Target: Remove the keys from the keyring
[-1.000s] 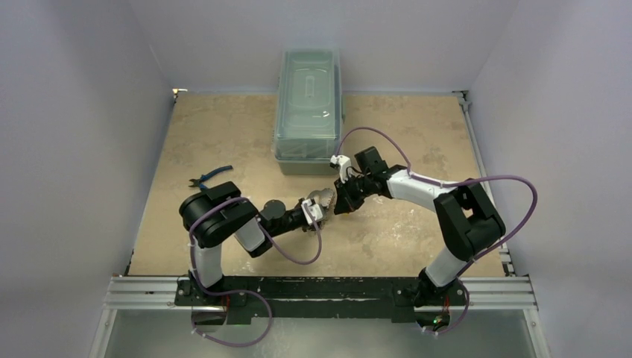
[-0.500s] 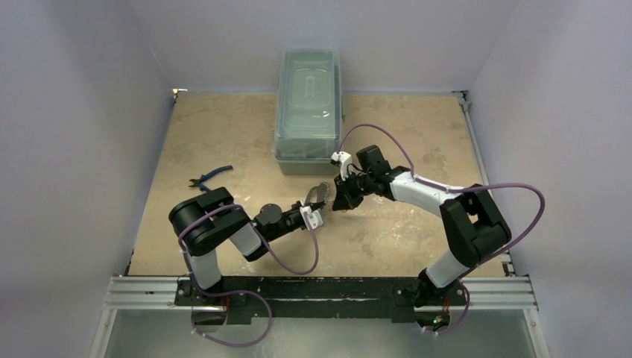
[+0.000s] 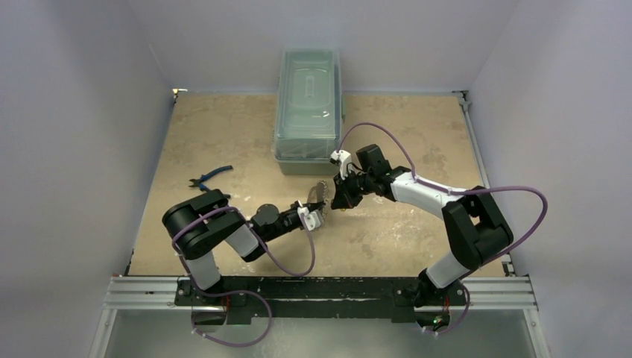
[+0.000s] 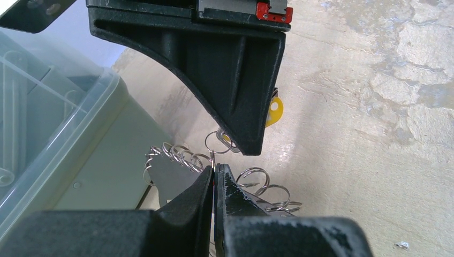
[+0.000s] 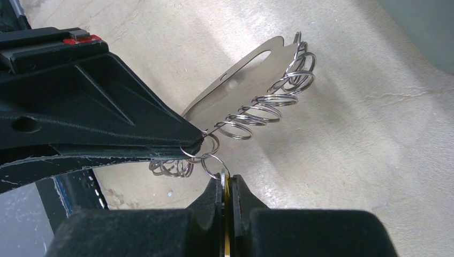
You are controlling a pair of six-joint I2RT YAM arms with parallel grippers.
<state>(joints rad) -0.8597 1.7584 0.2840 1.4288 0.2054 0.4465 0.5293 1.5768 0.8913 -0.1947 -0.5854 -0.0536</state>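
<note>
Where my 2 end effectors meet above the middle of the counter [image 3: 402,239], the keyring [image 5: 256,110] hangs clear of the surface, strung with a row of small split rings [image 4: 184,156]. A single flat silvery plate is held up just behind those rings. My left end effector [image 4: 215,179] is clamped on the keyring's flat metal plate, at its edge. My right end effector [image 5: 227,184] is pinched closed on the yellow-headed key [image 4: 274,110], which joins the keyring through 1 small ring. Beyond them stands a clear plastic box [image 3: 308,104]; blue-handled pliers [image 3: 210,177] lie well apart, to the left.
</note>
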